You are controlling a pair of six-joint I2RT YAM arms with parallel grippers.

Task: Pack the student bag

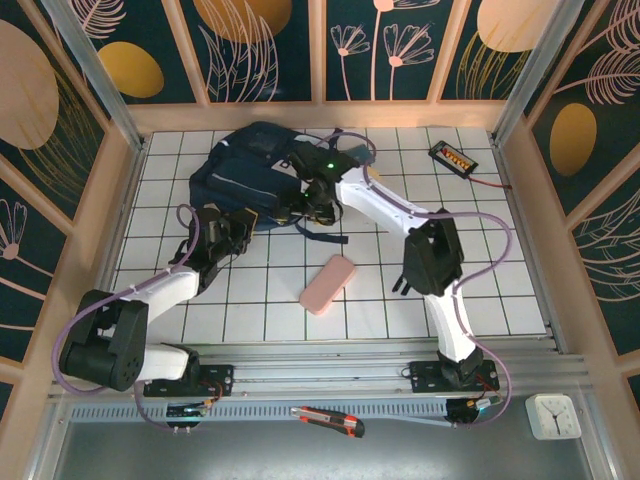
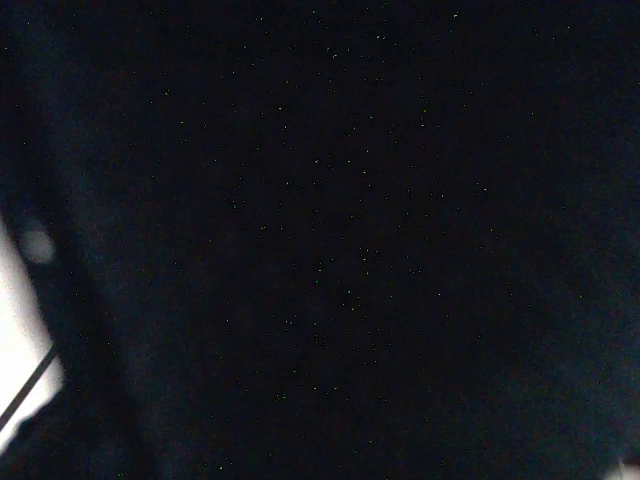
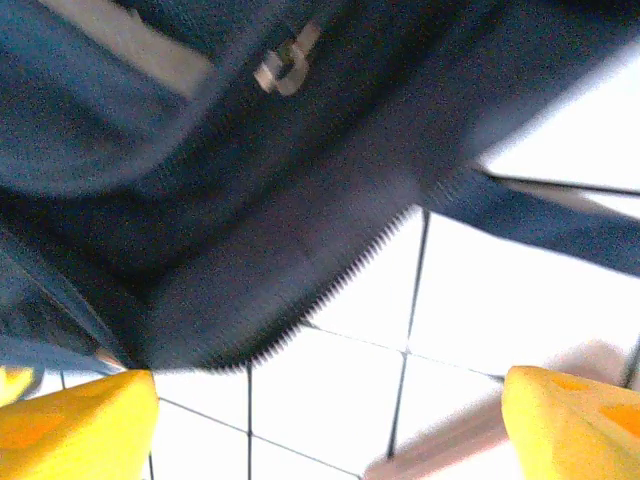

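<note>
- Bench [image 1: 500,290]: white, ruled in a dark grid; we logged everything below on it or at its near edge.
- The student bag [image 1: 245,175]: dark navy, lying flat at the far left of the bench, black straps trailing toward the middle. From the right wrist we noted its zip edge [image 3: 330,290] resting on the tiles.
- Right fingers [image 3: 80,420]: yellow-tipped, spread wide with nothing between them, poised over bare tiles just beside the bag's zip edge.
- Left fingers [image 1: 243,222]: at the bag's near left corner, drawn narrow; dark cloth pressed against the left wrist camera, so we could not tell whether they pinched any fabric.
- Pink case [image 1: 328,284]: oblong, lying alone near the bench's middle, apart from the bag.
- Cutter [image 1: 330,420]: red and black, on the metal rail in front.
- Black device [image 1: 452,156]: orange-labelled, far right corner.
- White clock [image 1: 553,415]: near right corner.
</note>
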